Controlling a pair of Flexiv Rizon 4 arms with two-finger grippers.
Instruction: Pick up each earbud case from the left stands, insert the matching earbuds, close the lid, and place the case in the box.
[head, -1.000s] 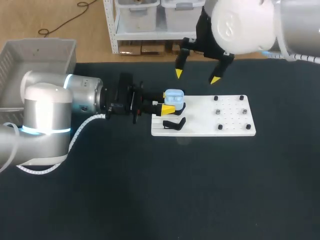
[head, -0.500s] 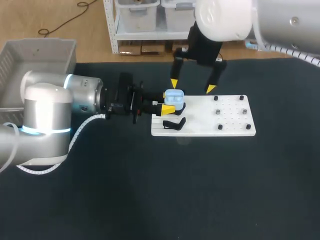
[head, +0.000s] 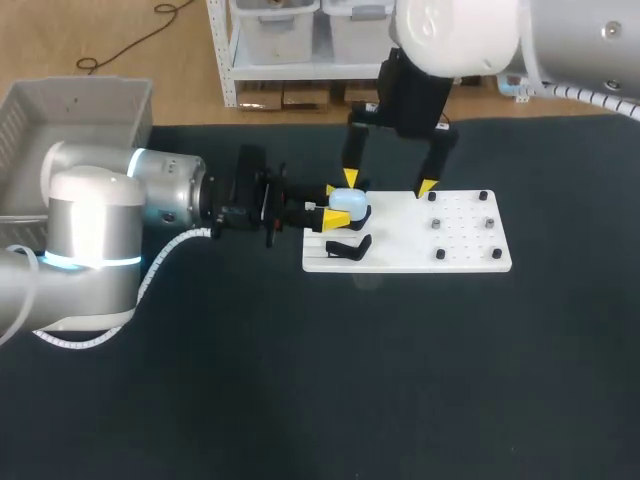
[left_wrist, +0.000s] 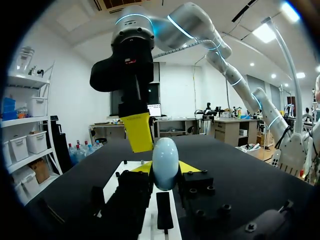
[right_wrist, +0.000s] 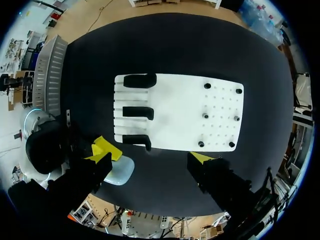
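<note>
A light blue earbud case (head: 347, 204) is held over the left end of the white board (head: 410, 240), with my left gripper (head: 336, 205) shut on it from the sides. In the left wrist view the case (left_wrist: 165, 161) stands upright between the yellow tips and looks closed. My right gripper (head: 388, 183) hangs open above the board, one fingertip (head: 349, 178) right at the case's top, the other (head: 427, 187) over the board's middle. In the right wrist view the case (right_wrist: 119, 171) lies beside one of the right gripper's (right_wrist: 154, 154) fingers.
Three black stands (right_wrist: 137, 112) line the board's left end, all bare. Small black pegs (head: 440, 223) stand on its right half. A grey bin (head: 60, 120) sits at the table's far left. The table in front of the board is bare dark cloth.
My right gripper has come down and nearer, bringing one fingertip onto the case's top. The case's lid, raised before, now looks shut. The left arm has kept still.
</note>
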